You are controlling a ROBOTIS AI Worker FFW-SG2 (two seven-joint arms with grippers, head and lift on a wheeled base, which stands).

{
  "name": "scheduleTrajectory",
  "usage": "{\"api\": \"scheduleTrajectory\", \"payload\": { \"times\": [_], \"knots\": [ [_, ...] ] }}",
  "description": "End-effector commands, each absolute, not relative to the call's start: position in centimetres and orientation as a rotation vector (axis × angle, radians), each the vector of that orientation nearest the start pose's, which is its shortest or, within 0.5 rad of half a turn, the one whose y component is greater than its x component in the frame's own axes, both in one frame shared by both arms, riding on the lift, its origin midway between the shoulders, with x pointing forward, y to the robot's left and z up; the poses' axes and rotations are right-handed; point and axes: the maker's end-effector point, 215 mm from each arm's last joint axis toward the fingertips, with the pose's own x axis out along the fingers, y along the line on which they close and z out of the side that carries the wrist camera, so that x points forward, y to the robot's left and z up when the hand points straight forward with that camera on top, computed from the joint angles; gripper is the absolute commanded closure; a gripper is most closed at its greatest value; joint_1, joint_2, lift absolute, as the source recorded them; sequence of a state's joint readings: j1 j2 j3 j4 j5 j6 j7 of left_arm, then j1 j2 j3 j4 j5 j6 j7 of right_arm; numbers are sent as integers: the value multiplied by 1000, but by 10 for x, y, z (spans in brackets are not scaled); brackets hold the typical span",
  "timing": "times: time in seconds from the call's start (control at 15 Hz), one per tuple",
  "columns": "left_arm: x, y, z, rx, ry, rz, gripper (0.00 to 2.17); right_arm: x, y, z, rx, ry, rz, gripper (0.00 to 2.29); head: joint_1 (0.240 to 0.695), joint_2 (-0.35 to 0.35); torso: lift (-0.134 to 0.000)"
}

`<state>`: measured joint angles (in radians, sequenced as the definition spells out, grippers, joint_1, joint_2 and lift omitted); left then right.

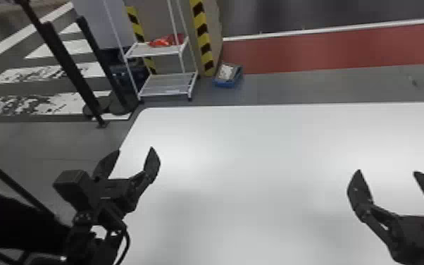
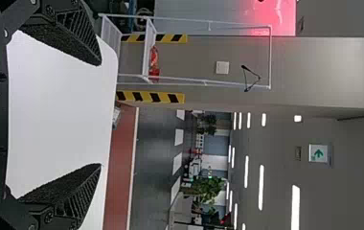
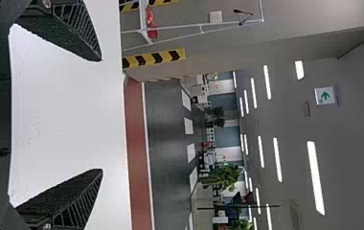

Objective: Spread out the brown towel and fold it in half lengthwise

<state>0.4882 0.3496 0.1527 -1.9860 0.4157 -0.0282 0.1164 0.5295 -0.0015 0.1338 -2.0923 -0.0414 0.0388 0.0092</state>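
Observation:
In the head view my left gripper (image 1: 134, 151) is over the left edge of the white table (image 1: 257, 148), its two fingers wide apart with nothing between them. Over the table's right part, my right gripper (image 1: 387, 172) also stands open and holds nothing. The left wrist view has the left gripper (image 2: 98, 114) with its fingers spread and the white table top (image 2: 58, 115) between and beyond them. Likewise, the right gripper (image 3: 101, 115) in the right wrist view has a wide gap between its fingers, over the bare white surface (image 3: 67, 115).
Beyond the table's back left corner stands a white wire rack (image 1: 167, 84) with a red item (image 1: 167, 41) on a shelf. A blue bin (image 1: 227, 84) sits on the floor beside a column with yellow and black stripes (image 1: 204, 38). Black posts (image 1: 70, 70) rise at the left.

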Motion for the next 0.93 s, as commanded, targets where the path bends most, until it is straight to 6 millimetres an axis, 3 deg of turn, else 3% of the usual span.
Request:
{"api": "scheduleTrajectory", "payload": {
  "times": [0.0,0.87],
  "knots": [
    [457,373,-323,-34,22,111,137,435,-151,-334,108,50,128,43,695,271,-123],
    [457,371,-325,-36,25,108,137,435,-152,-339,107,59,125,43,695,270,-123]
  ]
}}
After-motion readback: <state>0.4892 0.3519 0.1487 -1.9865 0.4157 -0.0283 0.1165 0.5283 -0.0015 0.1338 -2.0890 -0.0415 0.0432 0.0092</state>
